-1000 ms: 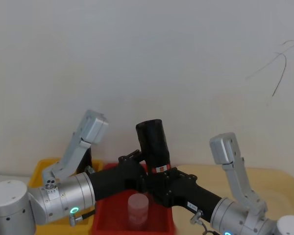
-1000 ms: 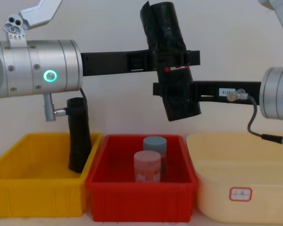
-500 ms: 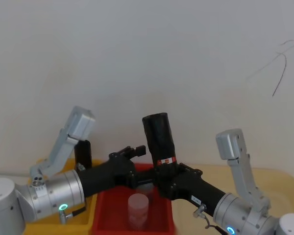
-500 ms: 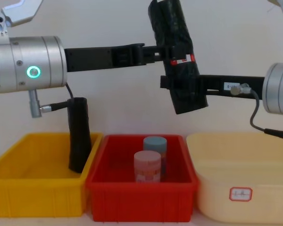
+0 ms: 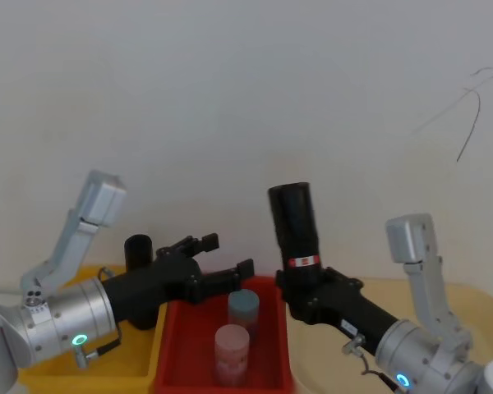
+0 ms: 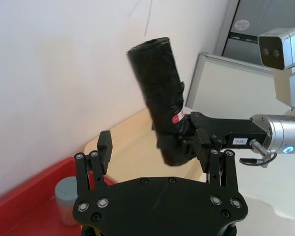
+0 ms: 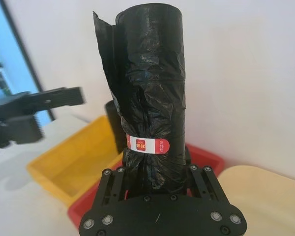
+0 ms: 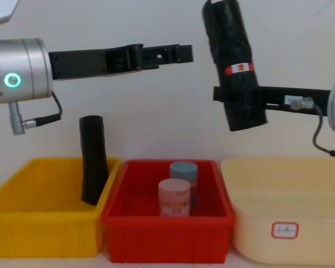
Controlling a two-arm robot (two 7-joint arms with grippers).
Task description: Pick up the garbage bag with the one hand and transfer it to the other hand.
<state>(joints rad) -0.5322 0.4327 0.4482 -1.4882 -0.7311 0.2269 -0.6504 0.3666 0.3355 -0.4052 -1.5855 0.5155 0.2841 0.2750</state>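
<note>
**Bag held by the right pincer alone**

The right pincer [image 8: 237, 106] is clenched on the garbage bag [image 8: 233, 56] below its label. It holds the bag tilted in the air, over where the red bin [image 8: 167, 223] meets the cream tub [image 8: 285, 192]. The left pincer [image 8: 184, 53] hangs spread and empty, well apart. Gripped low, the glossy roll could pivot or slip. Open air lies all around it.

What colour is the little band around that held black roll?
Red and white band on the garbage bag; clearest in right wrist view.
</note>
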